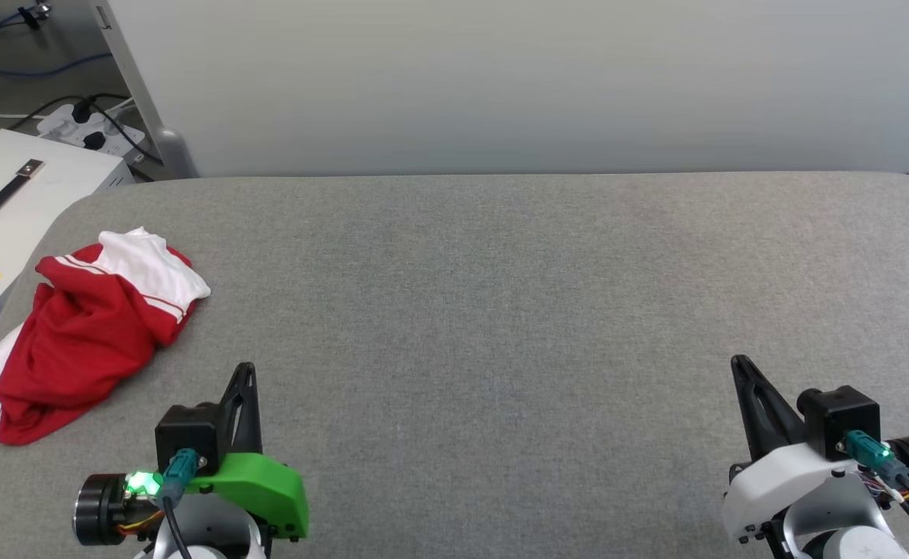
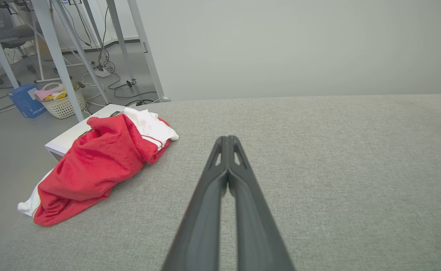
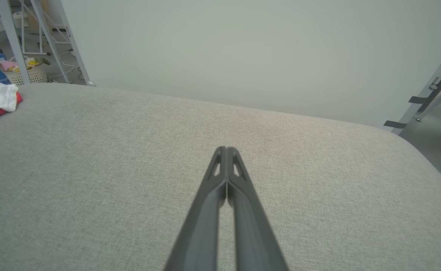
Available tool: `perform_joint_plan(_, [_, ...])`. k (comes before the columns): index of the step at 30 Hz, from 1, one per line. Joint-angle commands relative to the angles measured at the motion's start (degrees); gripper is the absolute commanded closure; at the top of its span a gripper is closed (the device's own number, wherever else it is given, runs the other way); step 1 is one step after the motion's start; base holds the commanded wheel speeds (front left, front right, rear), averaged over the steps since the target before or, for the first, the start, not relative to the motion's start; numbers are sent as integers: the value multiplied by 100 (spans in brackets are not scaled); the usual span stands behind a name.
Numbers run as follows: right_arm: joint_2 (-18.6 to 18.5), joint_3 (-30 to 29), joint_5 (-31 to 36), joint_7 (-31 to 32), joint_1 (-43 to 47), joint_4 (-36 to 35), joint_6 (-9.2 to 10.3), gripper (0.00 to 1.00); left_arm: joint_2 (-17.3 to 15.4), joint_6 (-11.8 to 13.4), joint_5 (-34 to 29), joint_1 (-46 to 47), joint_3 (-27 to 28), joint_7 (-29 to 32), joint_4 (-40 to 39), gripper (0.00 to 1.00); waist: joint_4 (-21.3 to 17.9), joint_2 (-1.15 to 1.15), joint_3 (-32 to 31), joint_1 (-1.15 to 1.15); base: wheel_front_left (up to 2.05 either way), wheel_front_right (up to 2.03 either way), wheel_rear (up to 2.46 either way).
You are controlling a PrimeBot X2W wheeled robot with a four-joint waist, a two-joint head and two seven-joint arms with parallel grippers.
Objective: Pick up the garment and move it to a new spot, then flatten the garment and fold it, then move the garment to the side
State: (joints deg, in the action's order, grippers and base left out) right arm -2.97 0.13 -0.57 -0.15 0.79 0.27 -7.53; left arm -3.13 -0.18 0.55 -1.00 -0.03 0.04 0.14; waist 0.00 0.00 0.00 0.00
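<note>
Garment (image 1: 85, 334): red T-shirt with white sleeves, lying in a crumpled heap. A red-and-white striped trim shows along a sleeve seam.
Garment position: on the far left side of the grey table (image 1: 501, 310), reaching its left edge. One white sleeve is on top at the far end and another white part sits at the near left corner of the heap.
Left arm: the left gripper (image 1: 246, 373) is at the lower left of the head view, just right of the near end of the heap and not touching it. Its wrist carries a green cover (image 1: 260, 485).
Left hand state: in the left wrist view the two dark fingers (image 2: 205, 210) are pressed together at the tips with nothing between them. They hang above bare cloth, with the shirt off to their left.
Right arm: the right gripper (image 1: 740, 363) is at the lower right of the head view, well apart from the shirt, on a white wrist.
Right hand state: closed tip to tip and empty, over bare table.
Table: covered in grey woven fabric, with rounded corners.
Beside the table: a white case (image 1: 4, 210) with a dark strap handle stands low at the left, just beside the heap. A power strip (image 1: 89, 128) with cables lies on the floor behind it.
Background: a pale panel (image 1: 501, 78) stands behind the table. In the left wrist view there are a white basket (image 2: 60, 103) and a blue box (image 2: 26, 101) among metal legs.
</note>
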Motion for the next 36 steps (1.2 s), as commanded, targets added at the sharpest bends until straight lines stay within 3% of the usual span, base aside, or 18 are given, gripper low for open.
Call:
perform_joint_plan(1, [10, -13, 57, 15, -79, -27, 4, 100, 25, 18, -55, 100, 3, -4, -14, 100, 0, 0, 0, 0, 0, 0, 0])
perform_joint_plan(12, [10, -13, 57, 15, -79, -27, 4, 100, 25, 18, -55, 100, 3, -4, -14, 100, 0, 0, 0, 0, 0, 0, 0])
perform_joint_plan(13, [0, -1, 0, -1, 0, 0, 0, 0, 0, 0, 1, 0, 0, -1, 0, 0, 0, 0, 0, 0, 0, 0, 0])
perform_joint_plan(36, [2, -119, -392, -298, -2, -150, 1, 0, 4, 7, 181, -8, 51, -302, 22, 0, 1, 0, -11, 0, 0, 0, 0])
